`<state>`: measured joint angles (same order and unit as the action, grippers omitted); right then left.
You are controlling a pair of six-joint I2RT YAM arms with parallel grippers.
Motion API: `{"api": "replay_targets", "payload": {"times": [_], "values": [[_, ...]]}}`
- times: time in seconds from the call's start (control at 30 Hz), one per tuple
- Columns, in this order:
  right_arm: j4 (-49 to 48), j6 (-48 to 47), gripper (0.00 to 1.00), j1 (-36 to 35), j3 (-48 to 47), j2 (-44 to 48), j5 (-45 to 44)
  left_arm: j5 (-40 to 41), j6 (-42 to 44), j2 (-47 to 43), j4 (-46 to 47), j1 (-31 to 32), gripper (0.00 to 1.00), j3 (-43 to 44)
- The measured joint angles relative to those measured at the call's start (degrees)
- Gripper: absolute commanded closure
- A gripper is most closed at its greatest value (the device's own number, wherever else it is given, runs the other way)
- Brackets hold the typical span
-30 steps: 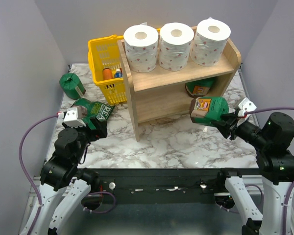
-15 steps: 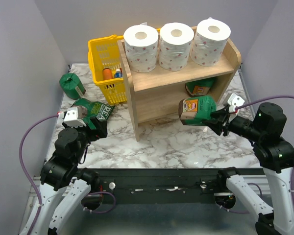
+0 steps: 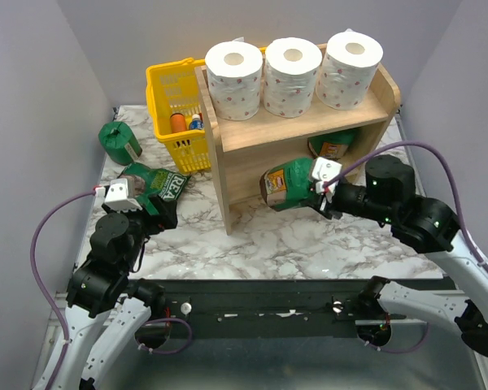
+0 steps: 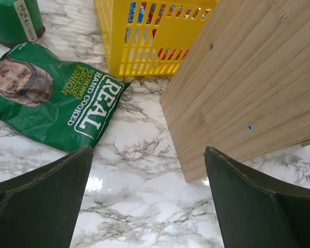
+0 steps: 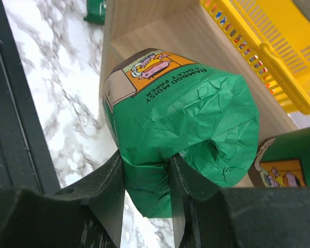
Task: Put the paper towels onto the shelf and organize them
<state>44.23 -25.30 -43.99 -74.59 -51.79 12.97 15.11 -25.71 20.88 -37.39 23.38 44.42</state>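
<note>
While the green-wrapped roll (image 3: 286, 185) is pinched at its crumpled end by the right gripper (image 3: 319, 187), it is held at the open front of the lower tier of the shelf (image 3: 214, 154). Its long axis lies near level, and its brown printed end is turned away from the gripper, toward the shelf's left side panel. Whether the lower board is touched cannot be told. A second green roll (image 3: 333, 146) is seen deeper in the same tier, behind and to the right, so free room is judged to lie left of it. Three white dotted rolls (image 3: 293, 75) are stood upright in a row on the top tier. A third green roll (image 3: 118, 140) is left on the desk (image 3: 293, 236) by the far left wall, beyond the flat green bag (image 3: 159, 183) and near the yellow basket (image 3: 167, 89). It lies nearer the left gripper (image 4: 148, 155), whose fingers are spread wide above the desk with nothing between them. A push inward, then a release, is judged to be called for.
</note>
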Motion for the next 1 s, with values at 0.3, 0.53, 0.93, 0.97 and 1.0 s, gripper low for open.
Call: {"api": "replay_targets", "payload": {"times": [0.3,0.53,0.93,0.97,1.0], "values": [[-0.94,-12.31,0.71,-8.17,-2.84,-6.43,-14.69,0.57,0.00,-0.26,-0.02,0.00,0.01,0.00],[-1.33,-20.39,0.66,-9.22,-2.84,-7.19,-18.51,0.61,0.00,-0.26,0.00,0.00,0.01,0.00],[-2.99,-27.26,0.66,-9.31,-1.95,-10.08,-22.60,0.72,0.00,-0.26,0.00,0.00,0.01,0.00],[-3.21,-27.56,0.66,-9.31,-1.95,-10.56,-22.95,0.72,0.00,-0.26,-0.02,0.00,0.01,0.00],[-3.50,-27.93,0.66,-9.31,-1.95,-11.10,-23.37,0.72,0.00,-0.26,0.00,0.00,0.01,0.00]]}}
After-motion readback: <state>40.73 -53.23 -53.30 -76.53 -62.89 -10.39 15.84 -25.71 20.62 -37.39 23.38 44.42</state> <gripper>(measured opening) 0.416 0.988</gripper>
